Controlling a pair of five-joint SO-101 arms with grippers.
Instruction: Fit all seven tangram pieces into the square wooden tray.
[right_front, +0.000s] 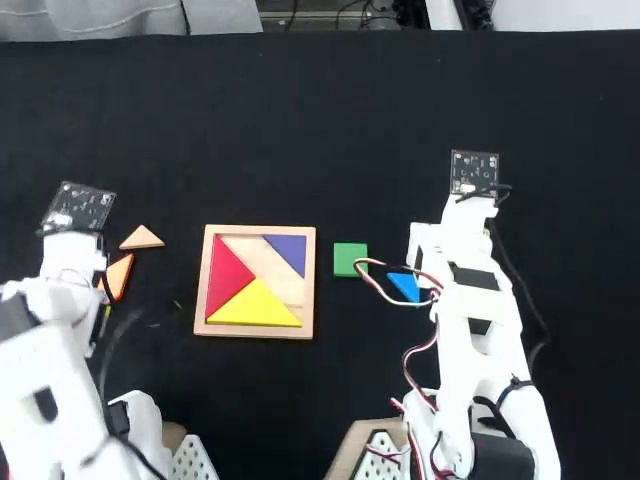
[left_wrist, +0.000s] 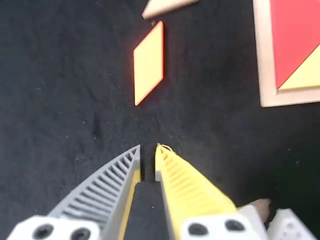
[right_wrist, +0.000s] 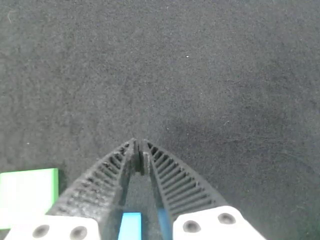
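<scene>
Tray (right_front: 280, 270), ctr frame: 3/7 pcs in (red triangle (right_front: 226, 272), yellow triangle (right_front: 255, 305), purple triangle (right_front: 288, 250)); 4 out on tabletop (right_front: 330, 130): green square (right_front: 350, 259), blue triangle (right_front: 404, 286) frame-right, orange piece (right_front: 120, 274), tan triangle (right_front: 142, 238) frame-left; both jaws clenched, empty.

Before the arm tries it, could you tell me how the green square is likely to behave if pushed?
The green square looks flat and rigid, so it should probably slide rather than roll or tip. Lying flush on the black cloth, its edges may be hard to pinch.
</scene>
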